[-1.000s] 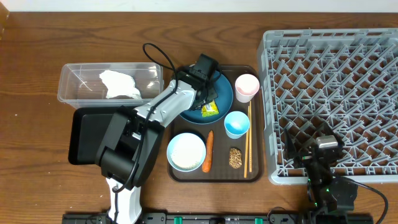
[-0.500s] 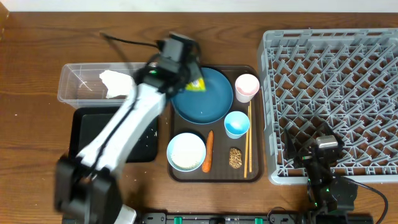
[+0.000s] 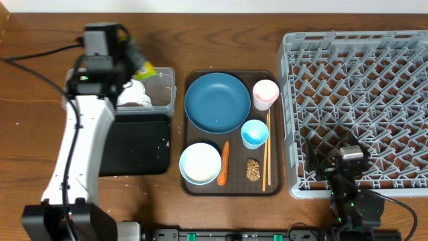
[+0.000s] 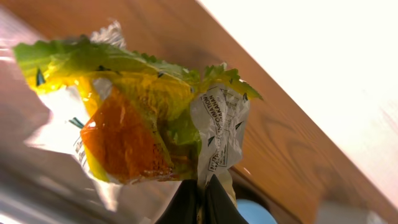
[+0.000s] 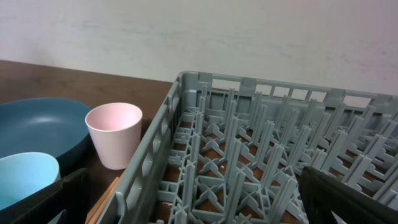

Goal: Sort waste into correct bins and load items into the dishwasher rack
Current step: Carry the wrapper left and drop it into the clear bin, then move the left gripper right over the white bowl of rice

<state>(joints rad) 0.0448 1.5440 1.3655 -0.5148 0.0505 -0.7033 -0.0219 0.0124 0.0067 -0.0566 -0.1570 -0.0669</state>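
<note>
My left gripper (image 3: 136, 65) hangs over the clear tub (image 3: 164, 100), shut on the yellow-green wrapper (image 3: 144, 69). In the left wrist view the wrapper (image 4: 143, 112) is pinched at its lower edge between the dark fingertips (image 4: 186, 202). The crumpled white napkin (image 3: 134, 98) lies in the tub. On the brown serving tray (image 3: 274, 184) sit the dark-blue plate (image 3: 217, 102), pink cup (image 3: 265, 94), light-blue cup (image 3: 255, 133), bowl (image 3: 200, 163), carrot (image 3: 224, 163), seedy lump (image 3: 253, 169) and chopsticks (image 3: 267, 150). My right gripper (image 3: 348, 161) rests open at the grey rack's (image 3: 361, 80) near edge.
The black tray (image 3: 134, 147) lies in front of the tub, with nothing on it. In the right wrist view the rack wall (image 5: 155, 155) stands between the jaws, with the pink cup (image 5: 114, 134) to its left.
The left arm has lifted the wrapper off the dark-blue plate and swung it left, to above the clear tub. The right arm has not moved.
</note>
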